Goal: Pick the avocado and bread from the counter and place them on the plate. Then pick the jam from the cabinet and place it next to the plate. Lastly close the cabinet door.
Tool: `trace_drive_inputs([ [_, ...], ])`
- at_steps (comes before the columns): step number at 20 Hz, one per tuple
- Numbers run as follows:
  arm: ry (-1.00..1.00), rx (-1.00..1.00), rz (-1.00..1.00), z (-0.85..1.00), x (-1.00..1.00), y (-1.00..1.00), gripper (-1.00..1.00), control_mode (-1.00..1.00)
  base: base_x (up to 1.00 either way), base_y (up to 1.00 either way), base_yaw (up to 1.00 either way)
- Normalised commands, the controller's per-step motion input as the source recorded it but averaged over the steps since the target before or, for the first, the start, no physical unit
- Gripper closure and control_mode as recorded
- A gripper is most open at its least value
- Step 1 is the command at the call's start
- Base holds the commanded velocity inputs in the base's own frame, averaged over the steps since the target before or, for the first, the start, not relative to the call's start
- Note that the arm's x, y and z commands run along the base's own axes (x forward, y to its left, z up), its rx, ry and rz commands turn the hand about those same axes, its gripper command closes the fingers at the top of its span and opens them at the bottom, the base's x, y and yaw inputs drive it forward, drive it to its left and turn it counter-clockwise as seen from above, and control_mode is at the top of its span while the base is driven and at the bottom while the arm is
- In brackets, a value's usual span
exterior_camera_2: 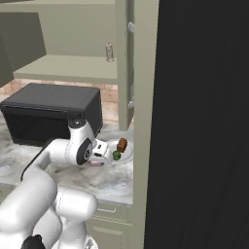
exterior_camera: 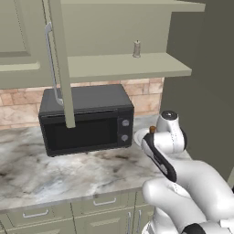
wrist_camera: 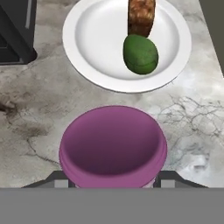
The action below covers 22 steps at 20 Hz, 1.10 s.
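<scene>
My end effector (wrist_camera: 113, 183) is clamped on the jam (wrist_camera: 113, 146), held low over the counter (wrist_camera: 39, 118) just beside the plate (wrist_camera: 94, 43), at its 6 o'clock in the hand view. Avocado (wrist_camera: 140, 54) and bread (wrist_camera: 141, 16) already sit on the plate. Step in hand, I judge: setting the jam down; next calls for lowering, releasing, then swinging the open cabinet door (exterior_camera: 61, 64) shut.

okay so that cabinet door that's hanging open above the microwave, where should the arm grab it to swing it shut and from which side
Take the cabinet door by its long vertical silver bar handle, near mid-height. The bar stands off the panel, so the end effector's fingers could likely straddle it from the door's outer face, approaching from the left in the left base view. The door stands edge-on over the microwave, so pushing the panel's free edge may also work.
</scene>
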Motion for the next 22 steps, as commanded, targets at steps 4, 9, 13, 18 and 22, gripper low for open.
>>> trace_drive_inputs([
  [4, 0.00, 0.00, 0.00, -0.32, 0.14, 0.00, 1.00, -1.00, 0.00, 0.00, 0.00],
  [9, 0.00, 0.00, 0.00, -0.34, 0.10, 0.00, 1.00, -1.00, 0.00, 0.00, 0.00],
  [13, -0.01, 0.00, 0.00, -0.33, 0.04, 0.00, 1.00, -1.00, 0.00, 0.00, 0.00],
  [18, -0.04, 0.00, 0.00, -0.20, 0.04, 0.00, 1.00, -1.00, 0.00, 0.00, 0.00],
  [22, -0.10, 0.00, 0.00, -0.17, 0.03, 0.00, 1.00, -1.00, 0.00, 0.00, 0.00],
])
